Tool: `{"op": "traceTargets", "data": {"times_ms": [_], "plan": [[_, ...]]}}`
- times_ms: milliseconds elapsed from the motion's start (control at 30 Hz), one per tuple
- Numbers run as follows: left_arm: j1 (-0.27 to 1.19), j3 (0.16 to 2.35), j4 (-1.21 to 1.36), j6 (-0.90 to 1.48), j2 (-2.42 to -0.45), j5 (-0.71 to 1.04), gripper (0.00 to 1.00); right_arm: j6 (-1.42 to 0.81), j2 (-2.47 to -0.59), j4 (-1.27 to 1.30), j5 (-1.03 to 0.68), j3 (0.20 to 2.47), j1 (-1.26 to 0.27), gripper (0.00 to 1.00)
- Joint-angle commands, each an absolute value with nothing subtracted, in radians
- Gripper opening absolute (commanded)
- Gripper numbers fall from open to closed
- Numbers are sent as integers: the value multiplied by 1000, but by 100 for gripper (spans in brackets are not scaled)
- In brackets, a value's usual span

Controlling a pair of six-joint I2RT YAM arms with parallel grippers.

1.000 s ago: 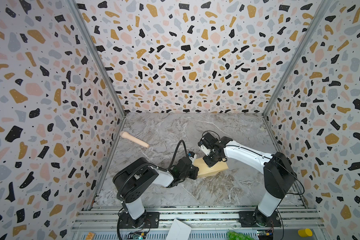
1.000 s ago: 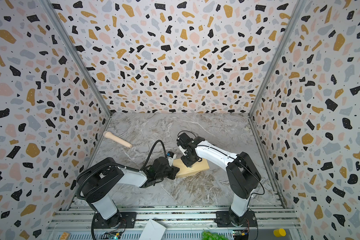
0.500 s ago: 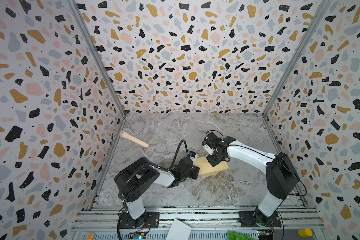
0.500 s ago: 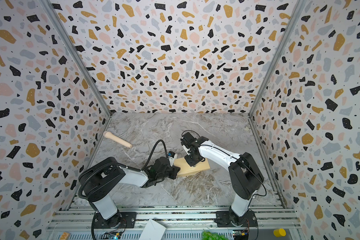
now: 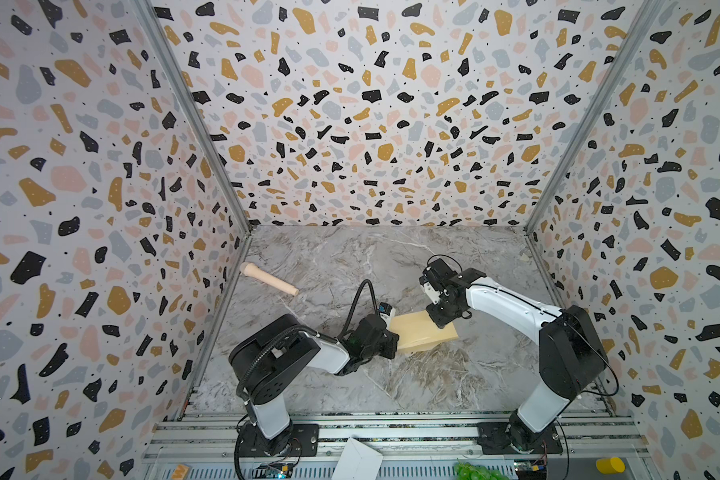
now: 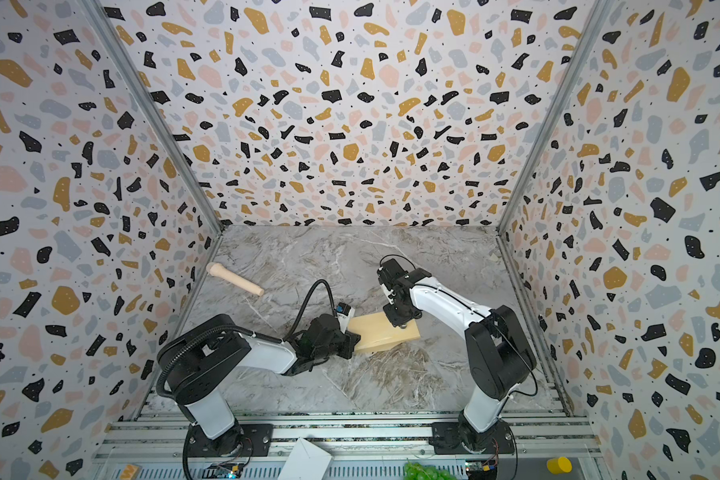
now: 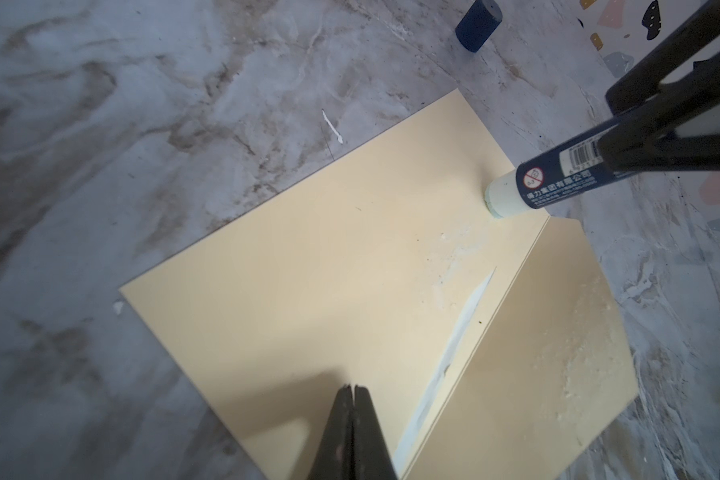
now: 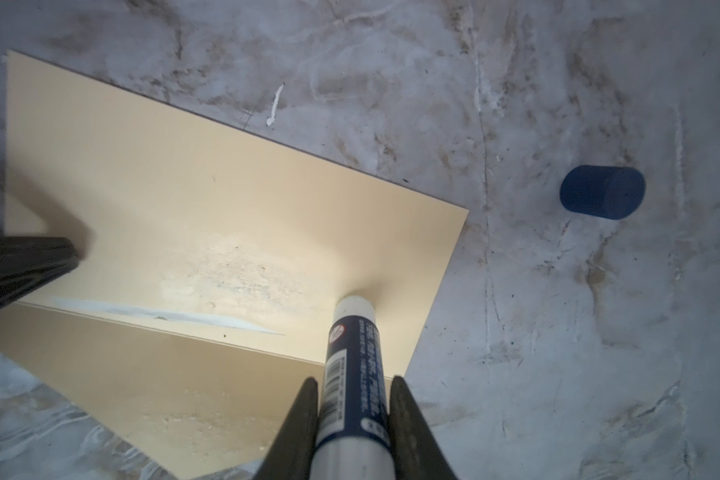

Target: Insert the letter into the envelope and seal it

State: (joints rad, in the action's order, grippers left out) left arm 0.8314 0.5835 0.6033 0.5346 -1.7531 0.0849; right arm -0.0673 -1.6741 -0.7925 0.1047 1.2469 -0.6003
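Tan kraft paper on grey marble: the envelope [image 5: 422,334] lies flat near the middle of the table [image 5: 350,266], between the two arms. Its long axis runs across the table from left to right, with the right end turned a little toward the back wall. The pointed flap [image 7: 537,353] is folded open and lies flat on the side nearer the arm bases.

The left gripper [image 7: 353,388] is fully closed with nothing between its tips, which rest on the envelope's face close to the fold. The right gripper [image 8: 352,382] is clamped around a glue stick [image 8: 352,345]. The stick's pale tip touches the envelope at the far end of the fold, by the corner.

The stick's dark blue label carries a barcode, a red circle-and-slash symbol and a line of white Chinese characters; the smaller print below is too fine to read.

A thin pale sliver [image 7: 454,345] runs along the mouth beside the fold — whether it is the letter's edge or glue, I cannot tell. Whitish dried smears mark the envelope's face, the flap and the marble around it.

A blue cap [image 8: 601,192] stands upright on the table, apart from the envelope. A wooden handle [image 5: 269,279] rests near the left wall, well clear of both arms.
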Motion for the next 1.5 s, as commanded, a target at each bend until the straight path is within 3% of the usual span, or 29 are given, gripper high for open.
{"op": "traceTargets", "data": {"times_ms": [0,167,700,1467], "plan": [[833,575,484,512,-1786,53,0,-87,-1558,-793,101,1315,-604,0],[833,578,485,512,-1792,57,0,-109,-1523,-769,76,1349,-630,0],[834,584,477,510,-1792,56,0,-124,-1741,-743,45,1376,-776,0],[834,580,474,505,-1801,46,0,-83,-1736,-764,130,1276,-680,0]]}}
